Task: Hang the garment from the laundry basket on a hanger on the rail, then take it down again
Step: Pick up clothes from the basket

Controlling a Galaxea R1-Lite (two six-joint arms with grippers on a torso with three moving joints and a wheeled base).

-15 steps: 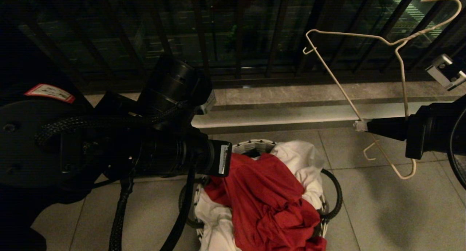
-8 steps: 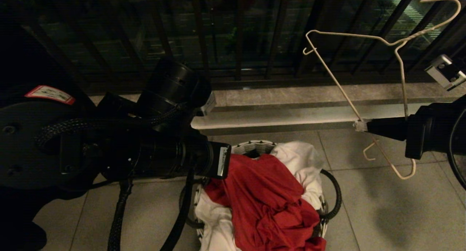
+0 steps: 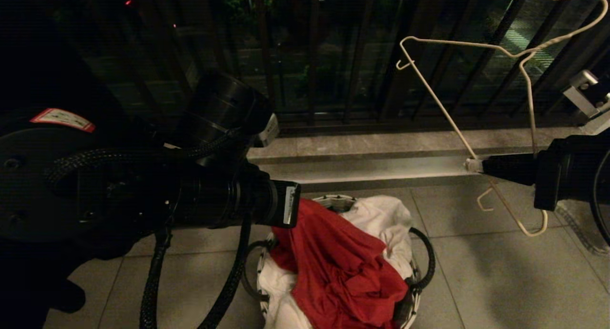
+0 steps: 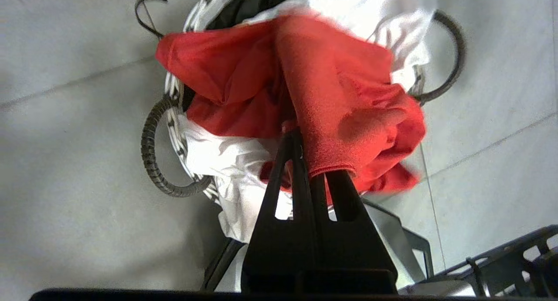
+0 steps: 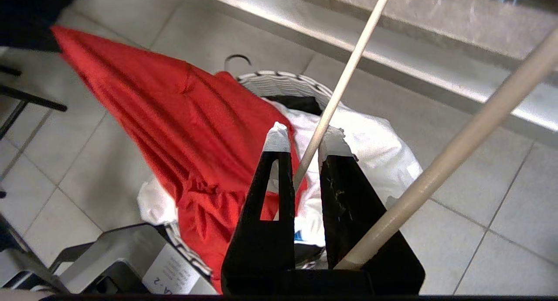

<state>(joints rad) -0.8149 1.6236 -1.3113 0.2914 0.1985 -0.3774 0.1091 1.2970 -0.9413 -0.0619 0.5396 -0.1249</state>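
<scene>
Lifting from the laundry basket (image 3: 421, 267), the garment (image 3: 343, 262) is pinched by the left gripper (image 4: 305, 137); the hanger (image 3: 457, 128) is clamped in the right gripper (image 5: 303, 146); threading a hanger arm into the neckline is judged next.

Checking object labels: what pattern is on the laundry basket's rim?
Black-and-white pattern on the laundry basket rim, clearest in the right wrist view.

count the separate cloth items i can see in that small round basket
3: the red T-shirt on top, pinched by the left gripper; a white cloth beneath; a black piece by the rim. More may be buried.
</scene>
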